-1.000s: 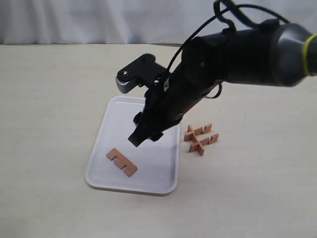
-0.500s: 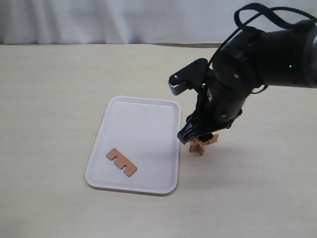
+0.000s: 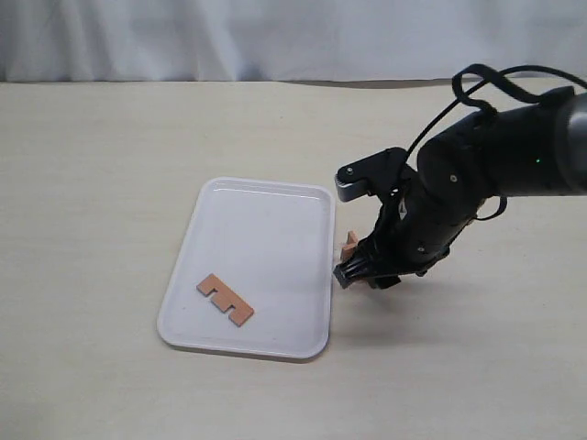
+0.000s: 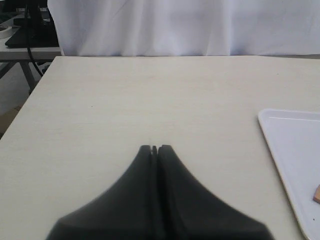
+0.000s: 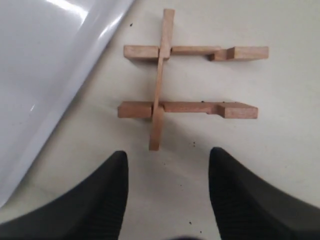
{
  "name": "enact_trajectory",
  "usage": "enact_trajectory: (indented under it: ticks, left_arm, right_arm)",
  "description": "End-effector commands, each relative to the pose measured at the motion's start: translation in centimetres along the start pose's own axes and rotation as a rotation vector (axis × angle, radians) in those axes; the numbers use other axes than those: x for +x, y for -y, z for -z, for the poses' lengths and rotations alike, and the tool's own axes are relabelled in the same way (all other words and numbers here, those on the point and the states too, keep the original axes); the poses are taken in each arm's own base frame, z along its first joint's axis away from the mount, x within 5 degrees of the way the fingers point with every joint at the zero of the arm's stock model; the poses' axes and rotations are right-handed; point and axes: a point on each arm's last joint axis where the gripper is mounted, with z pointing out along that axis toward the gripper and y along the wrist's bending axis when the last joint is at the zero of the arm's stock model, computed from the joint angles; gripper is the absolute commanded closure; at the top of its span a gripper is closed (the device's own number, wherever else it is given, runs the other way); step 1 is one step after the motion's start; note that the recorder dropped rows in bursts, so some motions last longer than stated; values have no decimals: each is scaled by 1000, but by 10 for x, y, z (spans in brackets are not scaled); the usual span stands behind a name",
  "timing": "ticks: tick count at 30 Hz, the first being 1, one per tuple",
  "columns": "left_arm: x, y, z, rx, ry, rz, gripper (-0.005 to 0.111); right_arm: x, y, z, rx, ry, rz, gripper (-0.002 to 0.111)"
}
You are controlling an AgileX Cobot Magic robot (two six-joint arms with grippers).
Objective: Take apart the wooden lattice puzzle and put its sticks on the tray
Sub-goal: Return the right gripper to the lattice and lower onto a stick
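One reddish-brown stick [image 3: 225, 299] lies flat on the white tray [image 3: 257, 220], near its front left corner. What is left of the wooden lattice puzzle [image 5: 160, 80] rests on the table just right of the tray: two parallel sticks crossed by a third. In the exterior view only a sliver of the puzzle [image 3: 349, 243] shows behind the right arm. My right gripper [image 5: 169, 156] is open and low over the table, its fingertips just short of the crossing stick's end, nothing between them. My left gripper [image 4: 154, 148] is shut and empty, away from the tray [image 4: 295, 150].
The tray's glossy rim [image 5: 55, 100] runs close beside the puzzle. The pale tabletop [image 3: 110, 165] stretches around the tray. A white curtain hangs behind the table's far edge. A stand with cables [image 4: 27, 30] is beyond the table's corner.
The right arm has swung from above the tray to the right and dropped low, now covering most of the puzzle beside the tray's rim. The stick on the tray has not moved.
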Motion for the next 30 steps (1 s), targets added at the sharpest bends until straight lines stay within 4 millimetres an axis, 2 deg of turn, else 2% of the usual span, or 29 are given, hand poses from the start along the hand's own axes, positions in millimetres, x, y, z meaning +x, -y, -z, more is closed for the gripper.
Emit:
enact_trajectory:
  ticks: [1, 5, 13, 25, 30]
  left_arm:
    - [0, 0, 0, 8, 5, -4, 107]
    - [0, 0, 0, 8, 5, -4, 107]
    - [0, 0, 0, 8, 5, -4, 107]
    - [0, 0, 0, 8, 5, -4, 107]
    - [0, 0, 0, 8, 5, -4, 107]
  right_arm:
    - [1, -1, -16, -6, -11, -6, 61]
    - [0, -2, -24, -9, -6, -4, 61]
    - [-6, -2, -23, -19, 51, -6, 66]
    - [-6, -2, -23, -19, 53, -6, 67]
    - [-5, -2, -23, -18, 45, -6, 76]
